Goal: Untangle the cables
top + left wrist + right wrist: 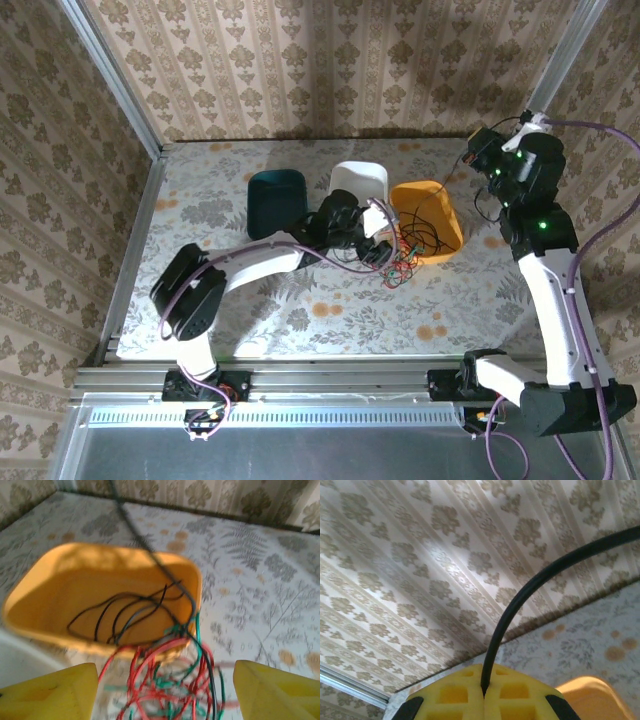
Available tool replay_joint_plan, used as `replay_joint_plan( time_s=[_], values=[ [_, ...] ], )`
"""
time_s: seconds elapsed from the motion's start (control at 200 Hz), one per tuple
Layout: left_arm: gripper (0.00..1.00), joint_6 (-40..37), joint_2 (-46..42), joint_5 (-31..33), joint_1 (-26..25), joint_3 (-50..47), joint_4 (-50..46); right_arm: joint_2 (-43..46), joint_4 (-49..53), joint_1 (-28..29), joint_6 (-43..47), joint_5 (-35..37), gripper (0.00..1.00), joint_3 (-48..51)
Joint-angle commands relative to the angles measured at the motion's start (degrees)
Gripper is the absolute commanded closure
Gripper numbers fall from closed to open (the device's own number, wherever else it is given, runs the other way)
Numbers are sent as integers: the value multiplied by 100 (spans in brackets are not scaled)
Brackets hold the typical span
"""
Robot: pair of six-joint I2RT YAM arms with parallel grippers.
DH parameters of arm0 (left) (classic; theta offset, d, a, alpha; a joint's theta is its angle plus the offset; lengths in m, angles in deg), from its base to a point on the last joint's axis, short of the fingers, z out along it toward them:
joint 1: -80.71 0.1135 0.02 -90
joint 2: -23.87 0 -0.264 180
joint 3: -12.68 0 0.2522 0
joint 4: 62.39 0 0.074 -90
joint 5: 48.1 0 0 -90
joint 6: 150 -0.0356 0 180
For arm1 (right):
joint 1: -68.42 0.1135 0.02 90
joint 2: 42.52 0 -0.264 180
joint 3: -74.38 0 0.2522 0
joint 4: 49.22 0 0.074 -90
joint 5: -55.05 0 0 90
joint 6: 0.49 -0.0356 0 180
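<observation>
1. Thin red, green and black cables (405,262) spill from the orange plastic tray (45,605) onto the floral bench (300,310). The left wrist view separates black loops inside from the red-green knot (165,690) outside.
2. Overhead, that knot is a tiny blur.
3. Left gripper (165,674): jaws released wide, knot between them. Right gripper (484,692): jaws clenched on one black cable (530,587).

A mock-home robot test booth: damask wallpaper panels (330,60) in aluminium framing (112,75), floral tabletop (450,300).

walls (330,60): beige damask wallpaper | table (300,310): floral cloth | rail (300,381): aluminium, near edge
</observation>
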Motion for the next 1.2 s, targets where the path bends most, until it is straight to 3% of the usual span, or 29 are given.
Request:
replay_joint_plan(
  time_s=[0.0, 0.215, 0.445, 0.675, 0.97, 1.195],
  values=[
    [31, 329, 515, -456, 41, 137, 421, -175, 468, 32, -253, 344, 100, -335],
    [44, 1051, 1174, -962, 96, 577, 803, -530, 825, 32, -321, 496, 100, -849],
    [56, 1085, 1574, -620, 13, 744, 708, -602, 790, 32, -272, 395, 100, -1146],
    [100, 997, 1570, -390, -15, 690, 582, -140, 397, 24, -212, 139, 100, -809],
    [100, 997, 750, -113, 182, -468, 923, 659, -474, 24, 328, -438, 100, -494],
    [100, 686, -272, 81, 401, -1398, 330, 978, -729, 15, 626, -105, 100, -684]
  ],
)
